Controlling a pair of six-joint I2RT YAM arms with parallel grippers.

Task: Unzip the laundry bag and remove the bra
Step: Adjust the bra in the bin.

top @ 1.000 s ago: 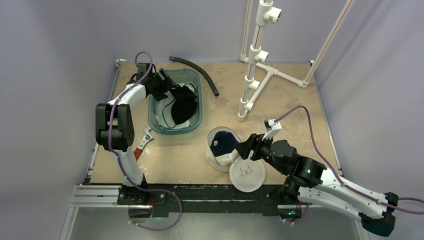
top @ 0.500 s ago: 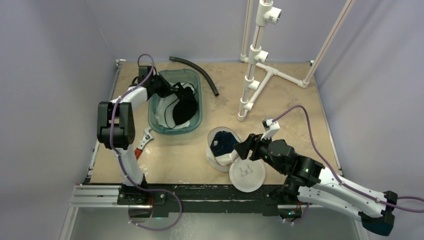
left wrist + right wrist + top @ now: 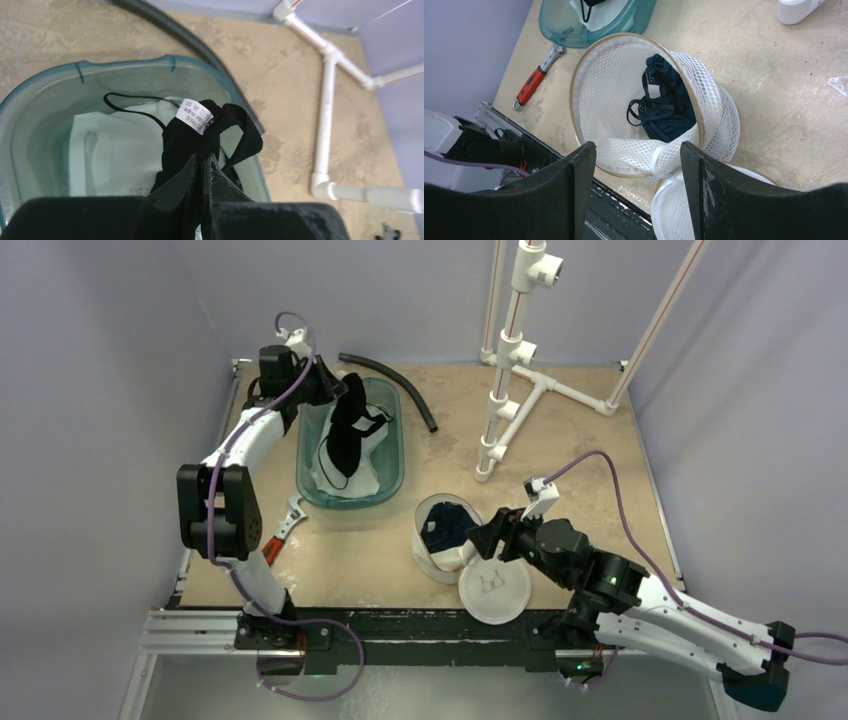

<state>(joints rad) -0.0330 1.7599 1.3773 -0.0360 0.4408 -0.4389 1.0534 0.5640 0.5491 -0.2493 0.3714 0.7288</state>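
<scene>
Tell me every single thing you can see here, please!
white mesh laundry bag: one, white, open, front middle
round white zip-on lid: one, white, flat beside the bag
dark navy bra: one, navy, inside the bag
teal plastic tub: one, teal, back left
black strappy garment with a white label: one, black, held above the tub
white sheet: one, white, in the tub
black ribbed hose: one, black, behind the tub
white plastic pipe rack: one, white, back right
red-handled metal wrench: one, red and silver, left of the bag
left gripper: one, black, shut on the black garment
right gripper: one, black, open, at the bag's rim
</scene>
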